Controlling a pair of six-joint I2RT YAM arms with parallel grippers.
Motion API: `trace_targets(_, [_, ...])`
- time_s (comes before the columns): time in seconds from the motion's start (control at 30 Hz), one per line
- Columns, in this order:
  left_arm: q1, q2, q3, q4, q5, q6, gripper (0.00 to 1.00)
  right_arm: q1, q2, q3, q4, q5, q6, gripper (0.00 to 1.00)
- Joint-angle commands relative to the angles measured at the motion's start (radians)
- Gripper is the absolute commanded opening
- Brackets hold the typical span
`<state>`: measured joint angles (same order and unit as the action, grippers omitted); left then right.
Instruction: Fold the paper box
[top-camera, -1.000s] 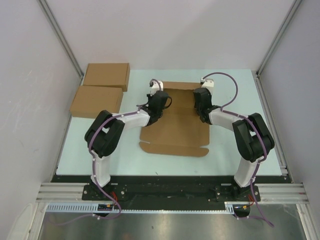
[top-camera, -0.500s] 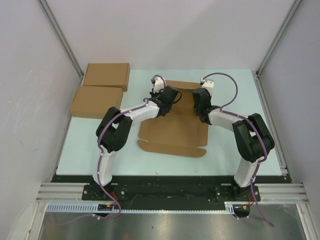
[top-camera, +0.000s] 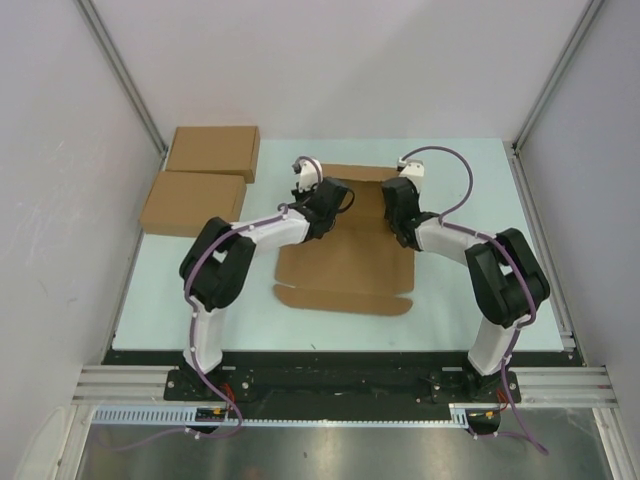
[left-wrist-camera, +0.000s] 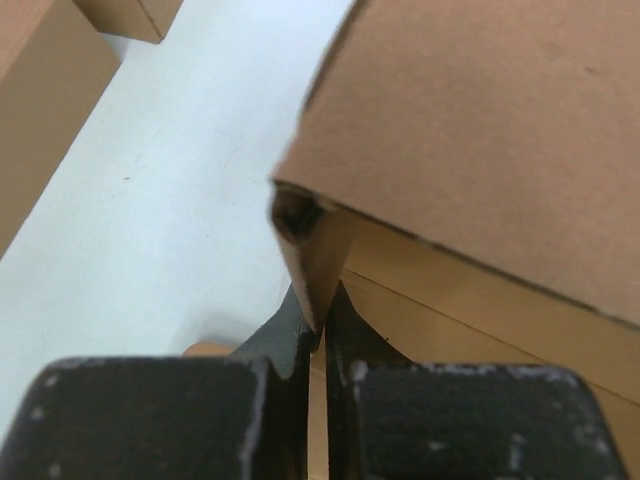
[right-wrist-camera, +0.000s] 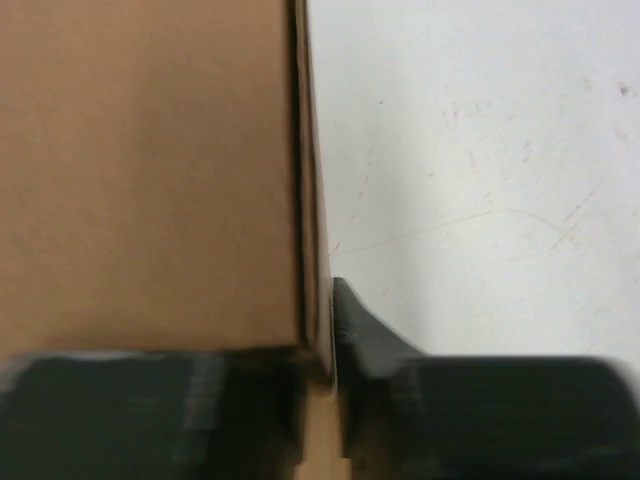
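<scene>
The paper box (top-camera: 348, 255) is a brown cardboard sheet lying mid-table, its near flap with rounded tabs toward me and its far part raised. My left gripper (top-camera: 322, 205) is shut on a folded side wall at the box's far left; the left wrist view shows the fingers (left-wrist-camera: 285, 345) pinching a thin cardboard edge (left-wrist-camera: 318, 270) under the raised panel (left-wrist-camera: 480, 130). My right gripper (top-camera: 396, 208) is shut on the far right side wall; in the right wrist view that wall's edge (right-wrist-camera: 312, 250) sits between the fingers (right-wrist-camera: 365, 335).
Two made-up brown flat boxes lie at the far left, one (top-camera: 213, 152) behind the other (top-camera: 193, 203). Metal frame rails (top-camera: 540, 90) and white walls bound the pale table (top-camera: 470, 300).
My left arm has swung its gripper right and then slightly back left along the box's far left edge. The box's near flap shifted a little left. The right gripper has barely moved.
</scene>
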<state>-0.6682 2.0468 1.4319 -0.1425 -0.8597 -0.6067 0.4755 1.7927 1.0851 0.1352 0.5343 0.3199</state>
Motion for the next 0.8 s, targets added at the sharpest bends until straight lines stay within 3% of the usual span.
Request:
trace_targets(0.0, [0.027,-0.016,-0.087,-0.071,0.063,0.048,0.0,0.043,-0.047,0.004,-0.074,-0.069,0.039,0.27])
trace_targets(0.07, [0.025,-0.033,-0.088,-0.071,0.068,0.065,0.01,0.043,-0.064,0.003,-0.083,-0.073,0.044,0.37])
trace_targets(0.27, [0.027,-0.14,-0.214,0.05,0.088,0.077,0.01,0.078,-0.128,-0.025,-0.098,-0.056,0.034,0.52])
trace_targets(0.53, [0.027,-0.204,-0.356,0.23,0.093,0.163,0.0,0.1,-0.341,-0.096,-0.128,-0.028,0.01,0.6])
trace_targets(0.77, [0.027,-0.211,-0.387,0.285,0.082,0.219,0.0,0.091,-0.561,-0.129,-0.102,-0.169,-0.012,0.68])
